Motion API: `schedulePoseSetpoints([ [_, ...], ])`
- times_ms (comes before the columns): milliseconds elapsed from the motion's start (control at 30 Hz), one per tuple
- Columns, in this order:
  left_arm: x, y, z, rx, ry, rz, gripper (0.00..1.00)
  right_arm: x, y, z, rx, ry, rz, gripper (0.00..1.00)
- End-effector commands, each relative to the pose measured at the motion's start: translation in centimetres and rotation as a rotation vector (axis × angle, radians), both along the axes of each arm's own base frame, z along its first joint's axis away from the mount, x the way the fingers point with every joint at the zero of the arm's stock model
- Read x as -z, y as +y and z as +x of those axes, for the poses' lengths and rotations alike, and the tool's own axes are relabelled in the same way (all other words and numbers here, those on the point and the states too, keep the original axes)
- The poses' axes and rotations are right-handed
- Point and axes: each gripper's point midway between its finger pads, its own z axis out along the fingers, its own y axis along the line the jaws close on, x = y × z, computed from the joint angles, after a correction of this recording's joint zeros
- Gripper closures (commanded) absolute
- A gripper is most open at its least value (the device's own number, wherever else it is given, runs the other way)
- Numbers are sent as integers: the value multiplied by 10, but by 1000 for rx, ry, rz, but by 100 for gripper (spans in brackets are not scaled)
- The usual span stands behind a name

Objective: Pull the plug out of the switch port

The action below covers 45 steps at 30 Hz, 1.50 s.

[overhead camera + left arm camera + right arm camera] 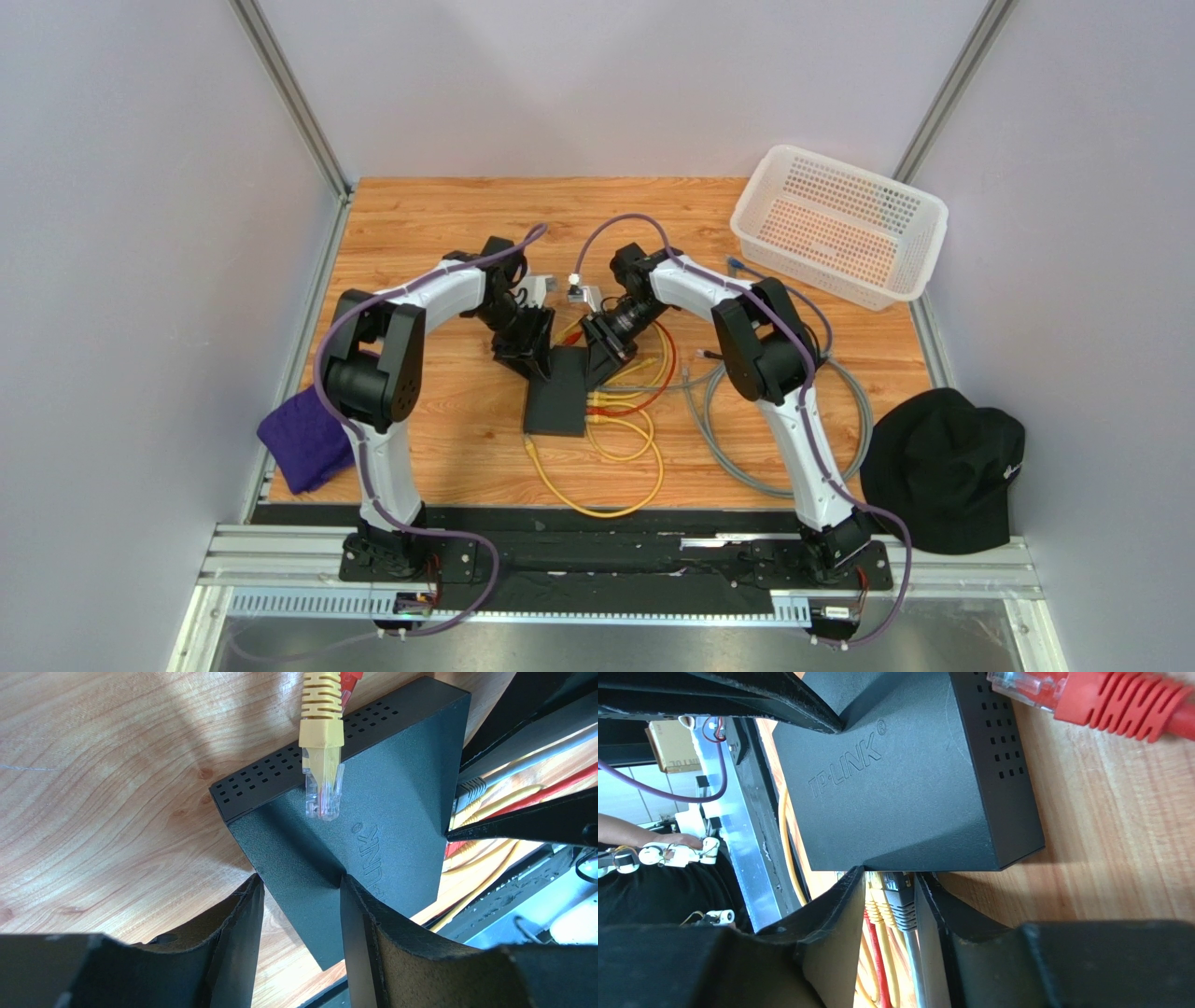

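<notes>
Right gripper (889,882) jaws bracketed the grey plug (901,906), grip unconfirmed, and unless the left gripper (300,882), its hold equally unclear, pinned the switch (393,777), both might drag.

Your worktop (421,238) is orange-toned wood with clear grain and a few knots. Plain lilac-grey walls (617,84) box it in at the back and on both sides. Slim aluminium posts (291,91) rise at the two back corners. Along the near edge you have a ribbed aluminium rail (281,553), with a grey surface (561,647) below it. The light is bright and even, with soft shadows on the wood.
</notes>
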Motion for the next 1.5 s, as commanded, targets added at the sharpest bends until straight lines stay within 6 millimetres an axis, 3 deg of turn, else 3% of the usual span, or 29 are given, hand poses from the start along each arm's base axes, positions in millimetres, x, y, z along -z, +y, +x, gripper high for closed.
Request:
schedulePoseSetpoints([
  [0,14,-5,9,19,-26,5,50,8,4,-1,-33,-12,15,66],
  [233,14,-5,10,22,-29,6,50,9,2,-4,-55,-3,39,74],
  [333,13,-4,9,23,-31,8,50,16,-2,-2,-67,-38,3,84],
  [467,14,-4,9,24,-33,9,50,25,-8,1,-69,-64,-41,89],
  [800,13,-4,10,26,-36,10,50,33,-13,3,-74,-81,-72,93],
  [967,13,-5,12,26,-39,9,50,39,-20,-7,-77,-49,-94,97],
  [1167,13,-5,12,26,-41,10,50,31,-12,26,-44,-132,-85,100],
  [1333,13,-6,13,25,-35,9,50,44,-25,-3,-82,-53,-105,100],
  [1400,13,-5,13,26,-36,10,50,36,-22,-1,-77,-47,-75,100],
  [1467,13,-6,14,28,-40,9,50,22,-11,16,-60,-79,-26,100],
])
